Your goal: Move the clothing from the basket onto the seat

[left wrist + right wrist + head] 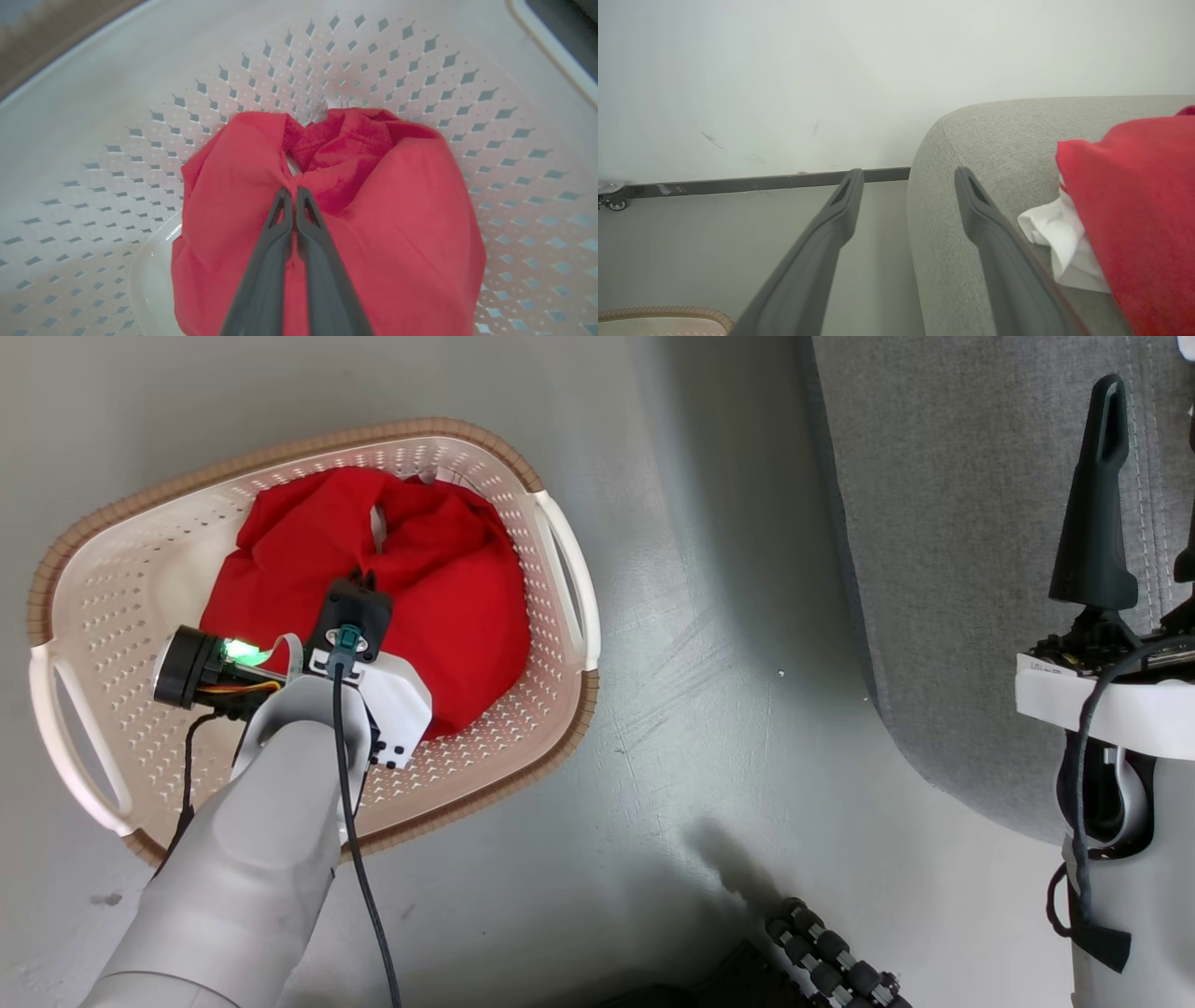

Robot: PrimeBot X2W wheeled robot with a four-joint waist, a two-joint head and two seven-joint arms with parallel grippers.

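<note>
Bright red clothing [420, 588] lies bunched in the cream basket [121, 588] on the floor at the left. My left gripper [359, 581] reaches down into the pile. In the left wrist view its fingers meet at the left gripper's tips [294, 190], shut on a puckered fold of the red clothing [397, 210]. The grey seat [971, 523] fills the upper right. My right gripper [1150, 448] hangs over the seat's edge, open and empty [909, 172]. Another red garment [1134, 210] and some white cloth [1059, 242] lie on the seat [971, 140].
Grey floor [728, 691] separates the basket from the seat. A pale wall with a dark baseboard [738, 184] runs behind, with a small caster [609, 198] at its foot. Black rollers of my base [826, 961] sit at the lower edge. The basket's brown rim [658, 313] shows below the right gripper.
</note>
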